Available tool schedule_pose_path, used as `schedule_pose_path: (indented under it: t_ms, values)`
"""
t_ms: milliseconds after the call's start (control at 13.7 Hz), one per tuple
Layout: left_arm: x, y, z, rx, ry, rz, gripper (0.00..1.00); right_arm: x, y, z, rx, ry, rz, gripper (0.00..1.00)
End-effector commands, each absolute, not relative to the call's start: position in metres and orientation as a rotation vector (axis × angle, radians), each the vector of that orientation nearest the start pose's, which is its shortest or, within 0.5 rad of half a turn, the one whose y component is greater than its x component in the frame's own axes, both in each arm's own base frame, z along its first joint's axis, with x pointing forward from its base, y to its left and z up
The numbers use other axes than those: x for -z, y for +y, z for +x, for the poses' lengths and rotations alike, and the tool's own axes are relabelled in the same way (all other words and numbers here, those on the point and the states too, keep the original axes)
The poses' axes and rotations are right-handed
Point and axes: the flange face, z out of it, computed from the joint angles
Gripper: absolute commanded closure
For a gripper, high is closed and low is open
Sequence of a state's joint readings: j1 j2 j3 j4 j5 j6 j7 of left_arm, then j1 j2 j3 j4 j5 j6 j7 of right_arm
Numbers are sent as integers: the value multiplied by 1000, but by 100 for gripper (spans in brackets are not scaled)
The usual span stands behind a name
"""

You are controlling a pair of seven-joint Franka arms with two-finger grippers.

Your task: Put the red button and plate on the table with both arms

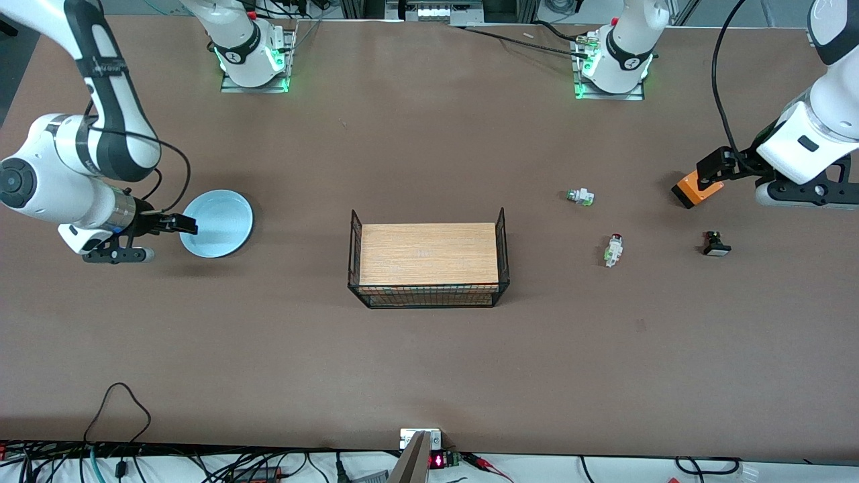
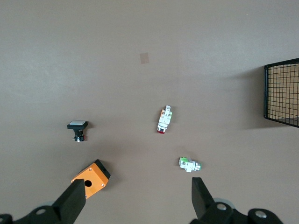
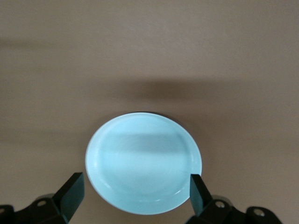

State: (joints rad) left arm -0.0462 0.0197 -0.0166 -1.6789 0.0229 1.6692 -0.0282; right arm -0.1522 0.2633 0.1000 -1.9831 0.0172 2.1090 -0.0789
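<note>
I see the red button (image 1: pixel 613 250) lying on its side on the table (image 1: pixel 429 362), toward the left arm's end, well apart from the wire basket (image 1: pixel 427 267) with its wooden board (image 1: pixel 429 253). A green button (image 1: pixel 580 196) lies farther from the front camera than the red one, and a black switch (image 1: pixel 716 244) sits beside it, closer to the table's end. An orange box (image 1: pixel 696 188) rests near the left gripper (image 1: pixel 713 169), which hangs over that end of the table; in its wrist view my fingers (image 2: pixel 73 201) are spread wide and hold nothing. The plate (image 1: pixel 217 223) lies flat on the table toward the right arm's end. The right gripper (image 1: pixel 180 224) moves well above the plate's rim, fingers (image 3: pixel 71 191) wide open on either side of the plate, gripping nothing.
</note>
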Motion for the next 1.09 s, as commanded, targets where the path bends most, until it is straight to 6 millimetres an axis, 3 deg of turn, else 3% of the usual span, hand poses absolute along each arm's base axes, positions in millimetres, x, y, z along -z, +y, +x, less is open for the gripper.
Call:
schedule_pose_path:
  t_ms: [0, 219, 583, 802, 1021]
  values:
    - [-576, -32, 563, -37, 90, -3117, 0, -391, -20, 595, -221, -22, -3103, 0]
    - [-576, -32, 563, -35, 90, -3117, 0, -464, -18, 607, -225, -30, -3115, 0]
    - [-576, -31, 563, -37, 87, -3117, 0, -558, -21, 589, -149, -23, -3136, 0]
    - [-576, -32, 563, -35, 90, -3117, 0, -595, -38, 582, -41, 17, -3140, 0]
    - [-576, -32, 563, -39, 90, -3117, 0, -614, -48, 563, -77, 68, -3143, 0]
